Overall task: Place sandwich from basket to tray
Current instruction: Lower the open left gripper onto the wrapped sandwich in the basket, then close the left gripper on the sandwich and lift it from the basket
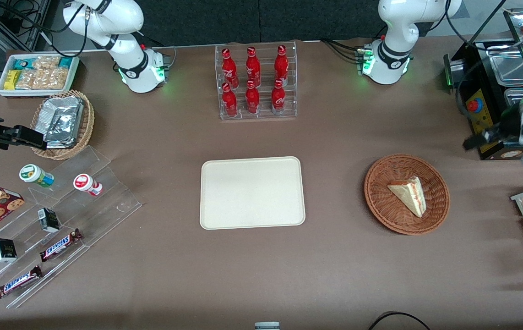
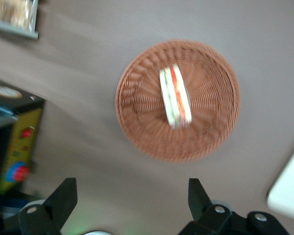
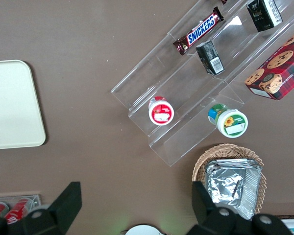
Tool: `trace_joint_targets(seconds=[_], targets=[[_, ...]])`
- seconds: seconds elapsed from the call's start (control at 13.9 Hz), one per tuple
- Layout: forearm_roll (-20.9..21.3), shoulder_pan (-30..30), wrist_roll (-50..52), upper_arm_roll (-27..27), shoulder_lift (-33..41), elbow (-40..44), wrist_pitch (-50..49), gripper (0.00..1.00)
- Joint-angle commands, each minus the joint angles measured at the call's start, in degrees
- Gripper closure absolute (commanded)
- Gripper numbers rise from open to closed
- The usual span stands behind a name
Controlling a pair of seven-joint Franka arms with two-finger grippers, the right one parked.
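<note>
The claw (image 2: 127, 200) hangs wide open and empty, high above the surface, to line up on the sandwich (image 2: 175, 96) lying below it in the basket (image 2: 137, 98); the tray (image 1: 252, 192) waits well apart.

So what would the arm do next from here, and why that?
Probably swing the end effector over the sandwich and lower it. Its fingers stand open and hold nothing, the sandwich lies alone in the basket, and the end effector hangs high, off toward the working arm's end of the table. The tray holds nothing yet.
</note>
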State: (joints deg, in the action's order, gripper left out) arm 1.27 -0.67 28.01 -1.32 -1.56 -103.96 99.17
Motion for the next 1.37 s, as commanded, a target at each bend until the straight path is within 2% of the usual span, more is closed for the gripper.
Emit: trace_joint_targets(seconds=[0.0,0.29,0.94,1.3], targets=[[-0.6,0.5,13.0,0.8,-0.9,-7.5,11.2,0.00],[0.0,3.8,27.4,1.4,-7.7,-10.3,23.7,0.00],[2.1,4.6,27.9,1.3,-11.0,-19.9,38.5,0.00],[2.2,4.6,27.9,1.2,-12.9,-21.4,40.6,0.00]])
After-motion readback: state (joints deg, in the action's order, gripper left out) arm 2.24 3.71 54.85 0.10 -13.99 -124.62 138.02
